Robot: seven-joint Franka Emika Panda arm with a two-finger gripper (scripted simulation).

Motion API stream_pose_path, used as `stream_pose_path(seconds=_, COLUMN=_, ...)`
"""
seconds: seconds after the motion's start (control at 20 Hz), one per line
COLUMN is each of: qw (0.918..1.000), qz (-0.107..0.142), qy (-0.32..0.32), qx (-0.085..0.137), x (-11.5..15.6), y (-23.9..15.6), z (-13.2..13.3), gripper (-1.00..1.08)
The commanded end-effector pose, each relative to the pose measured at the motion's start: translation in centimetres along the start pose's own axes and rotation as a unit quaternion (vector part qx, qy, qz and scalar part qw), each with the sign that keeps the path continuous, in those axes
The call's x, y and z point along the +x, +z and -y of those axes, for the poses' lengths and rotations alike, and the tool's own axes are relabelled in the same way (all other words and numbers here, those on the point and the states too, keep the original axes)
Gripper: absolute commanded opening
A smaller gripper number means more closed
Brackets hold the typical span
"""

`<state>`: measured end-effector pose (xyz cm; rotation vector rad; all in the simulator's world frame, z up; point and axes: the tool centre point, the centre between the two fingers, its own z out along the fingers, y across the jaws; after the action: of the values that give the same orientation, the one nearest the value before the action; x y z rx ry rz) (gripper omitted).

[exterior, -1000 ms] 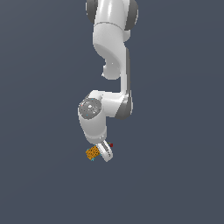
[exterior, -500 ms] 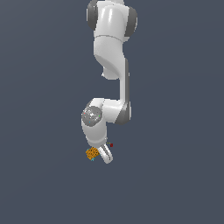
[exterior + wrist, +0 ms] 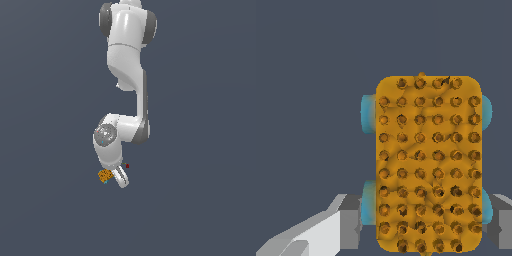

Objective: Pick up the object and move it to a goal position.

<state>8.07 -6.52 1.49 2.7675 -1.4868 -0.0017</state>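
Exterior view stands far off; wrist view hangs close above the block (image 3: 427, 162).

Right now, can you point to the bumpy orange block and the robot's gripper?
orange block (image 3: 428, 165): wrist view, middle of its studded top.
gripper (image 3: 426, 227): wrist view, midway between its two grey fingertips, which flank the block.

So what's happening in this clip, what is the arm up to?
A single white Panda arm is bent low over a small orange studded block. In the wrist view the block, with cyan round bits at its edges, sits between the gripper's grey fingers, one on each side of it. The gripper sits right beside the block in the exterior view. Whether the fingers press on it yet cannot be told. A tiny red dot shows close by.
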Motion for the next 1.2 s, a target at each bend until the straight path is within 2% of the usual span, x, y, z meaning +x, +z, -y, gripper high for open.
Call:
stream_pose_path(seconds=0.0, qw=1.0, qz=0.0, qy=0.0, qx=0.0, x=0.0, y=0.0, z=0.0, gripper=-1.0)
stream_pose_path(seconds=0.6, qw=1.0, qz=0.0, qy=0.0, qx=0.0, x=-0.3, y=-1.1, z=-0.1, gripper=-1.0)
stream_pose_path(seconds=0.9, qw=1.0, qz=0.0, qy=0.0, qx=0.0, x=-1.1, y=-3.9, z=-0.5, gripper=-1.0)
stream_pose_path(seconds=1.15, qw=1.0, qz=0.0, qy=0.0, qx=0.0, x=-2.2, y=-7.7, z=-1.0, gripper=-1.0)
